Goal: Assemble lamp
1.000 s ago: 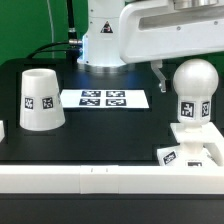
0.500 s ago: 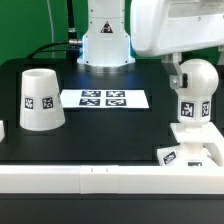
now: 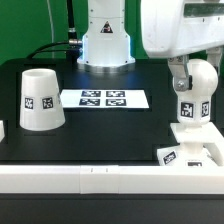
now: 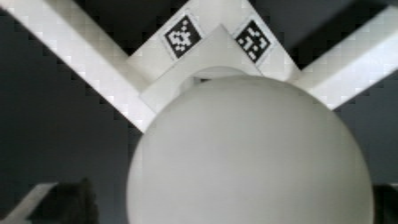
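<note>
The white bulb [image 3: 197, 84] stands upright with its neck in the flat square base [image 3: 196, 150] at the exterior view's right. My gripper [image 3: 188, 78] has come down at the bulb's round head, one finger [image 3: 178, 76] showing beside it on the exterior view's left. In the wrist view the bulb head [image 4: 240, 150] fills the frame between the jaws, with the tagged base [image 4: 214, 40] beyond it. A dark finger [image 4: 50, 205] stands apart from the head. The gripper is open. The tapered shade [image 3: 40, 98] stands mouth down at the exterior view's left.
The marker board [image 3: 103, 98] lies flat between the shade and the bulb. A white rail [image 3: 90, 178] runs along the table's front edge. The robot's base [image 3: 104, 40] stands at the back.
The gripper has turned in place at the bulb's head. The bulb, base and shade have not moved.
</note>
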Robot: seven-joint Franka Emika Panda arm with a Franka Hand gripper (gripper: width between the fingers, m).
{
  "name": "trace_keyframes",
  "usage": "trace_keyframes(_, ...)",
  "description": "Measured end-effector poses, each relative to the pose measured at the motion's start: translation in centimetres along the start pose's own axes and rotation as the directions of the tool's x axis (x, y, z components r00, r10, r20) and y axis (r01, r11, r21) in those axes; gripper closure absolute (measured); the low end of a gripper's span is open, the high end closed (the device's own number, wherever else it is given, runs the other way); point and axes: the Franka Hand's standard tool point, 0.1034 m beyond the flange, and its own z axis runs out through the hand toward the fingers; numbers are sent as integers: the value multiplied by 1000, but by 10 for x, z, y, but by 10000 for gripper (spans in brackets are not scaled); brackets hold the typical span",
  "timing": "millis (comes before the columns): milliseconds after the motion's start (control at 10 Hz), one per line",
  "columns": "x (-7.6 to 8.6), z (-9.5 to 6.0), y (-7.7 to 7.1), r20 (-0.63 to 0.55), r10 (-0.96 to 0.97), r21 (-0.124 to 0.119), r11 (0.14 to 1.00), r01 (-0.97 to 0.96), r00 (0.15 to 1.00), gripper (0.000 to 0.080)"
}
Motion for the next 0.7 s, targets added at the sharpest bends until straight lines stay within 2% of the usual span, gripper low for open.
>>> trace_keyframes(300, -3, 3, -1, 15, -254, -15, 967, 254, 967, 100)
trace_keyframes(700, -6, 5, 0, 47, -543, -18, 839, 544, 838, 100)
